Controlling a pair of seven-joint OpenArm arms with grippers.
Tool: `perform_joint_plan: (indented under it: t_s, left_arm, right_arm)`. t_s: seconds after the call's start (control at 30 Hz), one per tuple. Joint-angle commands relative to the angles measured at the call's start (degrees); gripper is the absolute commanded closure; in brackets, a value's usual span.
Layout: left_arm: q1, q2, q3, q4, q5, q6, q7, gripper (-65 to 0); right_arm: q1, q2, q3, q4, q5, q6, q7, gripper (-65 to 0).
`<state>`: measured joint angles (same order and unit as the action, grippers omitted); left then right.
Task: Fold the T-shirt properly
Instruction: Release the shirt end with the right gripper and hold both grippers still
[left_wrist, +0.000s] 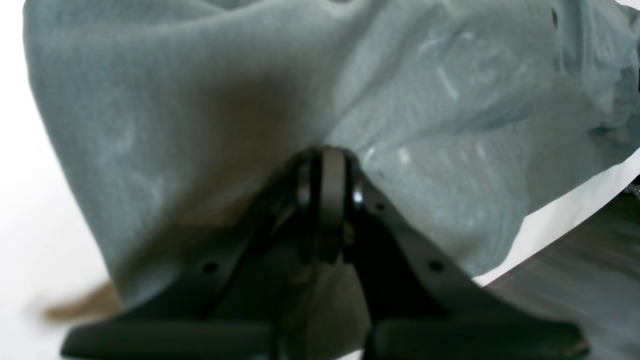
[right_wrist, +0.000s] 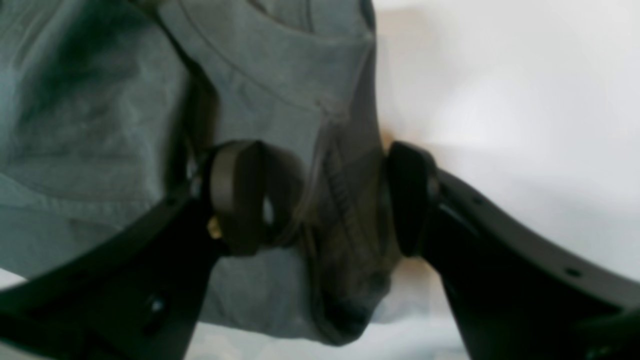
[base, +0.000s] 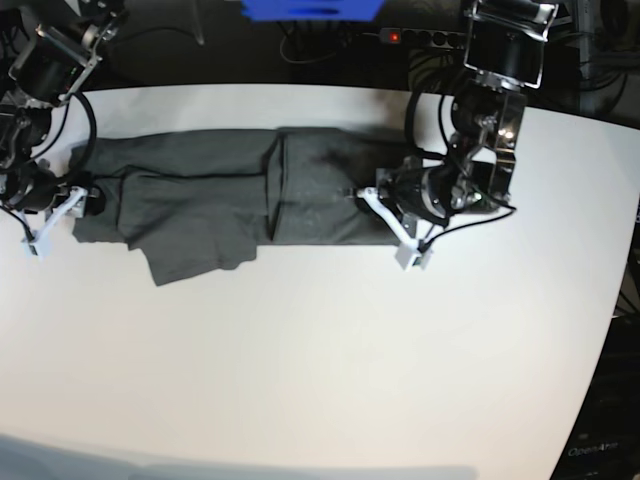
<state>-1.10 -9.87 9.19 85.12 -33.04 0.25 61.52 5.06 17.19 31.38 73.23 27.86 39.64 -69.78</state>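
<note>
surface: big white top, bare apart from the shirt and the 2 arms.

T-shirt: dark grey, stretched in a long band across the far half of the surface, already partly folded lengthwise by the look of it. 1 flap sticks out toward the near side left of the middle, and there's a crosswise crease or edge around the centre.

how it'll handle: my guess is light, soft, totally floppy cotton. It sags from wherever you pinch it and won't keep a shape, not slippery and not fragile. Best to take it by hems, corners or a seam, 2 points at once so the edge stays straight.

left claw: pinched shut on a bit of T-shirt fabric, at the shirt's end on the right of the base view. The cloth spreads away from the tips.

right claw: jaws partly apart, straddling a bunched ridge of hem or seam at the other end of the shirt, the left one in the base view. Fabric sits between the pads, but I can't tell if they're actually squeezing it.
</note>
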Motion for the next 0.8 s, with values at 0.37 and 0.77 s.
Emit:
perform_joint_plan:
  t_s: [0.37, 0.77]
  left_arm:
    - [0.0, -0.6, -3.2, 0.0, 2.8, 0.9, 1.8, -2.4]
    - [-0.3, -0.5, -3.2, 0.0, 2.8, 0.9, 1.8, -2.4]
  right_arm:
    - [0.5, -0.6, -3.3, 0.3, -0.1, 0.4, -0.7, -37.9]
    - [0.5, -2.2, -3.3, 0.3, -0.1, 0.4, -0.8, -10.4]
